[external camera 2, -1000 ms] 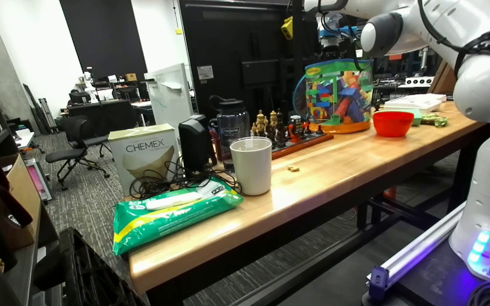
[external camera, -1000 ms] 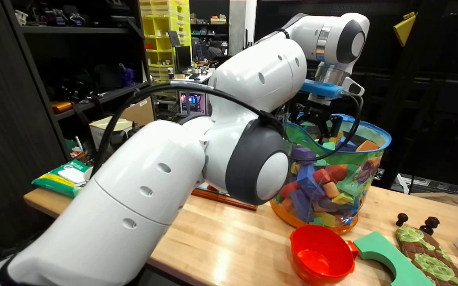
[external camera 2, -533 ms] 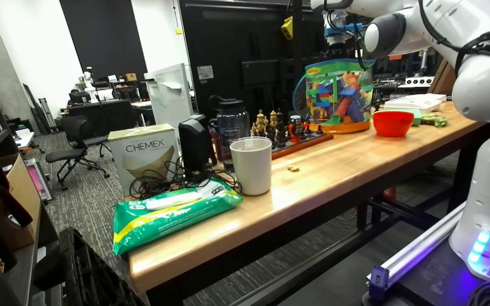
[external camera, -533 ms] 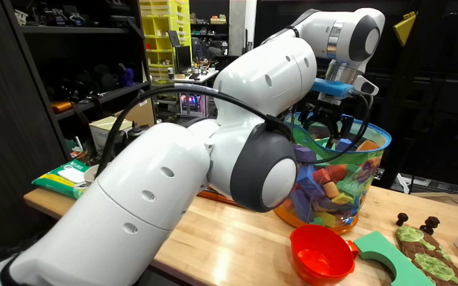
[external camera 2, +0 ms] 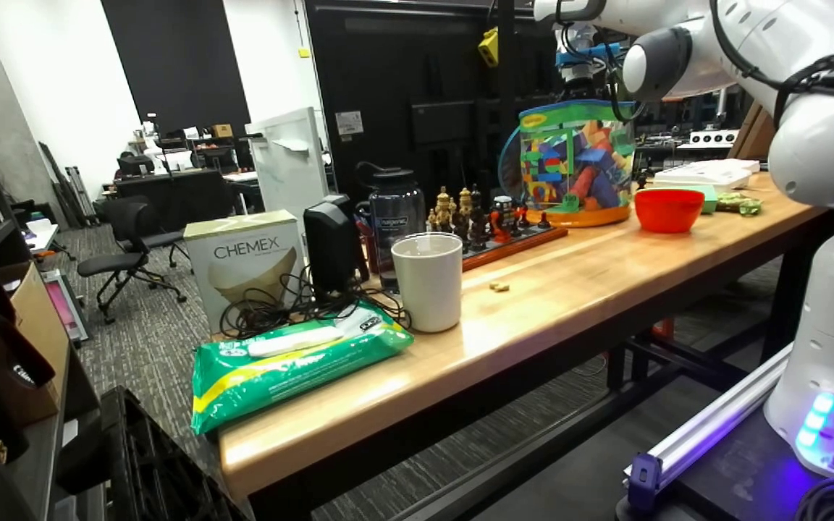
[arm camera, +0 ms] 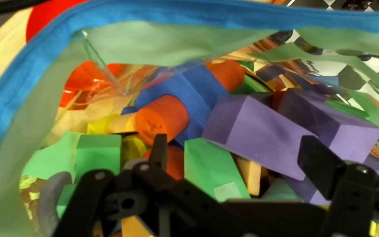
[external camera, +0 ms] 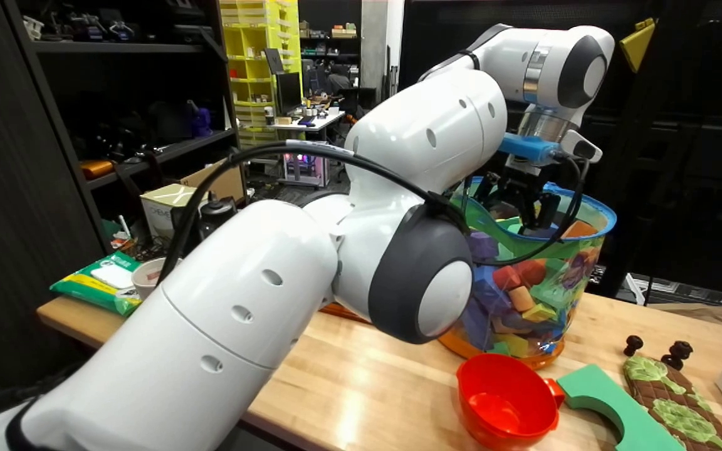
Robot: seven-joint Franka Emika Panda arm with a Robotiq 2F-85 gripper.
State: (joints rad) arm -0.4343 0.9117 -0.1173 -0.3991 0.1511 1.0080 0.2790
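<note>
My gripper [arm camera: 238, 148] is open and empty, inside the mouth of a clear bag with a blue rim [arm camera: 176, 11], over a heap of foam blocks. Between its fingers lie a purple block [arm camera: 258, 131] and a green block [arm camera: 209, 161] with a pale square patch. The left finger [arm camera: 159, 148] overlaps an orange cylinder [arm camera: 173, 112]; the right finger [arm camera: 319, 161] overlaps the purple block's end. I cannot tell whether they touch. A blue block [arm camera: 192, 89] lies behind. In an exterior view the gripper [external camera: 531, 219] reaches down into the bag; the bag [external camera 2: 544, 119] hides the fingertips in an exterior view.
A red bowl [external camera: 508, 401] stands in front of the bag on the wooden table [external camera: 336, 376]. A green arch block [external camera: 624, 407] and a quilted mat [external camera: 680, 401] lie beside it. A chess set [external camera 2: 500, 250] stands near the bag. A mug [external camera 2: 428, 289] is farther along.
The arm and gripper have moved to the right in both exterior views. In the last half second the gripper has come lower into the bag. The table things have stayed put.
</note>
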